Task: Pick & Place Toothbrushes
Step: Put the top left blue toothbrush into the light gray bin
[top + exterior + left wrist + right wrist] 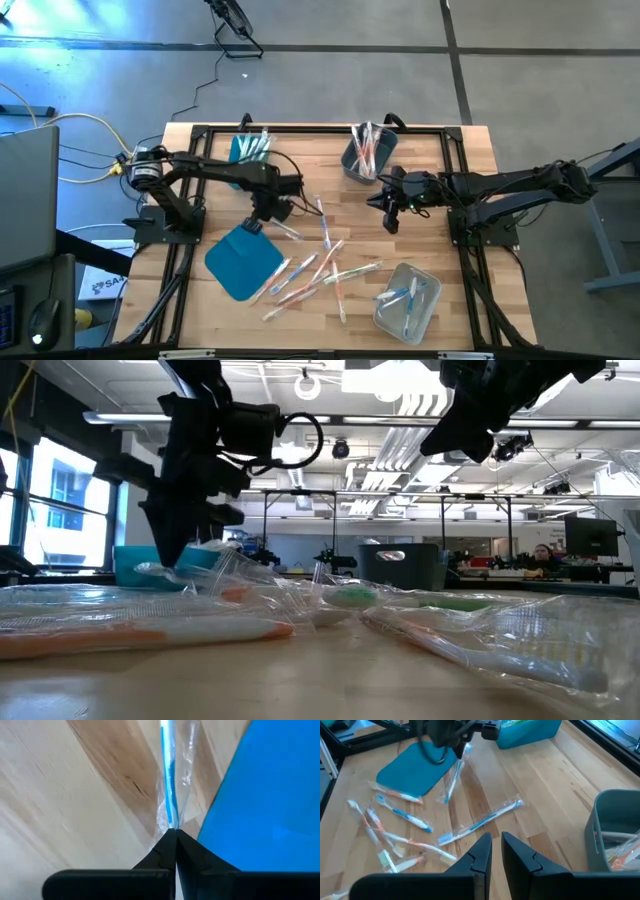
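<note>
Several wrapped toothbrushes point(320, 265) lie scattered on the wooden table, also in the right wrist view point(400, 837). My left gripper point(256, 224) stands beside the flat teal lid point(240, 262), shut on a blue toothbrush in clear wrap point(451, 782). My right gripper point(388, 208) hovers above the table's middle right, near the grey bin point(365, 158). It touches nothing, and its fingers point(496, 842) are open by a narrow gap. My left gripper point(174, 832) pinches the wrapped end of the blue toothbrush point(170, 820) between its two fingertips, coming from above. The toothbrush runs on along the line of the fingers. It slants down from the hold, its far end point(443, 799) at the table beside the teal lid point(415, 767).
The teal bin point(248, 150) at the far left and the grey bin both hold toothbrushes. A clear bin point(408, 298) at the near right holds blue ones. A black frame point(320, 130) borders the table. A wrapped blue toothbrush lies on the wood between the grippers.
</note>
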Motion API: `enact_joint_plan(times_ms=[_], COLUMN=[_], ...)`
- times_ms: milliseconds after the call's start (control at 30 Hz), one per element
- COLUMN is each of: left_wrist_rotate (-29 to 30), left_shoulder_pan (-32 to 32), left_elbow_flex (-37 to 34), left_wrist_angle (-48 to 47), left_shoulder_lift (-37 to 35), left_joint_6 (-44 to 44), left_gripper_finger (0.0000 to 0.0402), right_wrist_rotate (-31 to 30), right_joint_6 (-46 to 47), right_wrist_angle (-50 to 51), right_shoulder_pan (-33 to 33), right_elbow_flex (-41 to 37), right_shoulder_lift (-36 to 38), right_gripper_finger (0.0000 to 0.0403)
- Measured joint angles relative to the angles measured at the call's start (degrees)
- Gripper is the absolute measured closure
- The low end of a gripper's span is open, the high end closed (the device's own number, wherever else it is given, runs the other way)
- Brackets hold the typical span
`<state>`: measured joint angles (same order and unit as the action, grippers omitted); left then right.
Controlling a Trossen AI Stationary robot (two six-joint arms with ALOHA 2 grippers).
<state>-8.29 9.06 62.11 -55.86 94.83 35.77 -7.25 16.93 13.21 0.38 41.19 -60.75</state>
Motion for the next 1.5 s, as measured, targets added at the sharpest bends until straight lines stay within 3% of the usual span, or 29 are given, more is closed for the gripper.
enact_joint_plan(times_ms=[467,733,1167,1500], left_wrist_rotate=[-10.42,-17.48,-24.27,-23.76], left_shoulder_pan=[4.91,7.53,7.46,7.43], left_elbow_flex=[-4.88,-9.49,-17.35,-18.03], left_wrist_angle=[3.31,18.44,37.84,37.89], left_shoulder_lift=[-10.07,-16.01,-17.51,-17.51], left_joint_6=[-0.12,-3.97,-12.17,-17.05], left_gripper_finger=[0.0401,0.0401,0.0401,0.0402], right_wrist_rotate=[1.14,4.39,4.46,4.44], right_joint_6=[-0.39,-0.63,-3.55,-4.96], right_wrist_angle=[-0.07,-0.07,-0.02,-0.05], right_shoulder_pan=[0.00,-0.01,0.00,-0.02], right_elbow_flex=[0.00,0.00,-0.02,-0.02], right_shoulder_lift=[-0.02,-0.02,-0.02,-0.02], right_gripper_finger=[0.0369,0.0369,0.0369,0.0369])
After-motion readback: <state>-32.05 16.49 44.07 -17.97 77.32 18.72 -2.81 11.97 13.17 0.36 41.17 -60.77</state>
